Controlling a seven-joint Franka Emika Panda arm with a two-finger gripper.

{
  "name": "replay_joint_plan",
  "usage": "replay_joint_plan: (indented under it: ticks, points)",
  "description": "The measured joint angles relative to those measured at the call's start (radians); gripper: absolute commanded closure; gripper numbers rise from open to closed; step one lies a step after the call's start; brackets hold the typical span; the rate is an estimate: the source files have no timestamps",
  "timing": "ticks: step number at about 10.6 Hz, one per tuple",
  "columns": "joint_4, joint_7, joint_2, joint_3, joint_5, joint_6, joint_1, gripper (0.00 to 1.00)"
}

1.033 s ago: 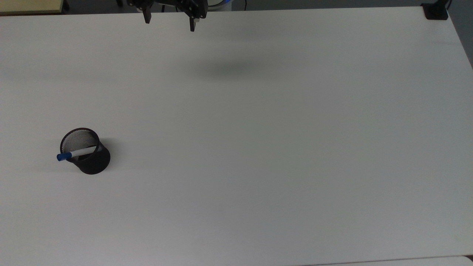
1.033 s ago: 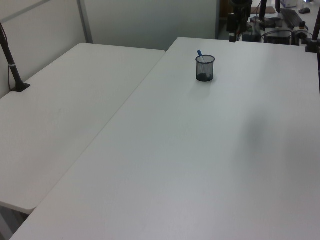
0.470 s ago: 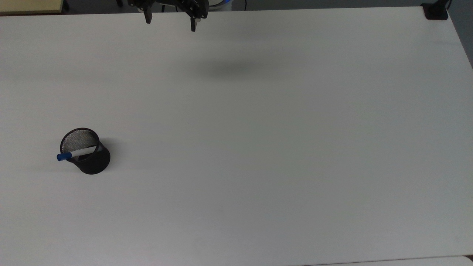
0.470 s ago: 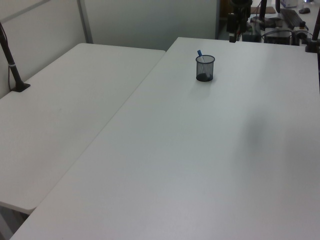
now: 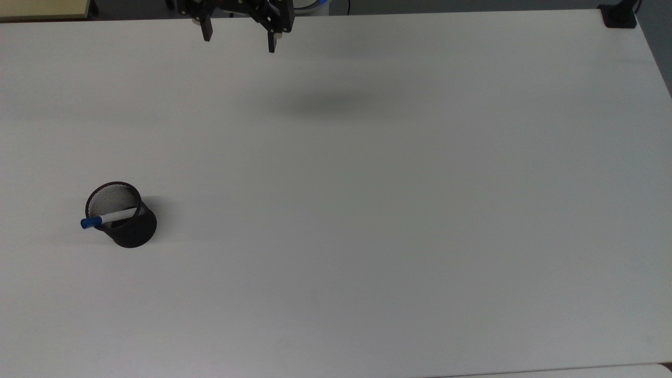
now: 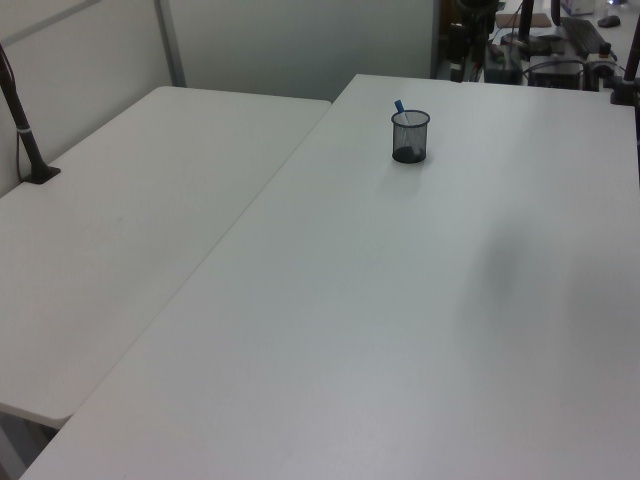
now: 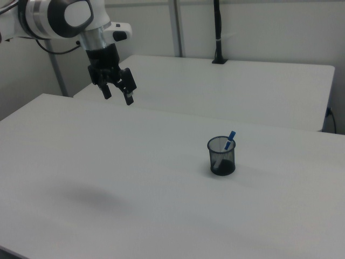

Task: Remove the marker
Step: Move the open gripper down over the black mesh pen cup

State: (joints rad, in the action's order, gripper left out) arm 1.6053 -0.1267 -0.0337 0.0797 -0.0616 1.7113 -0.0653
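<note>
On the white table (image 5: 399,210), toward the top view's left, a black mesh cup (image 5: 123,216) is seen standing upright. The marker (image 5: 107,218) is held inside it, leaning against the rim so that its blue cap sticks out past the cup's edge toward the top view's left, while the white barrel runs down into the cup. From the right view the same marker (image 7: 229,141) is seen tilted, its blue cap rising above the rim of the cup (image 7: 221,156) on the right view's right side. From the left view the cup (image 6: 410,136) is found at the far part of the table (image 6: 400,330), with the blue cap (image 6: 399,106) showing just above its rim.

The gripper (image 5: 239,44) is seen at the top edge of the top view, hanging over the far border of the table and well apart from the cup. Its two dark fingers are spread wide — nothing is held between them. In the right view the gripper (image 7: 118,97) is carried high above the table at the end of the white arm (image 7: 59,19), fingers pointing down and slightly toward the right view's right. A soft shadow (image 5: 336,102) is cast on the table beneath it.

A second white table (image 6: 130,230) is set alongside — at the left view's left — with a black post (image 6: 25,125) clamped to it.
</note>
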Motion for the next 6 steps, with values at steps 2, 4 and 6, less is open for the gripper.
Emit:
replay_joint_plan:
  ticks: [2,4,6]
  points:
    - [0.0,0.0,-0.011,0.002,-0.001,0.05,0.025,0.0]
    - [0.002,0.0,-0.03,0.003,-0.001,0.12,0.059,0.0]
    - [0.005,0.0,-0.07,0.004,-0.002,0.233,0.103,0.0]
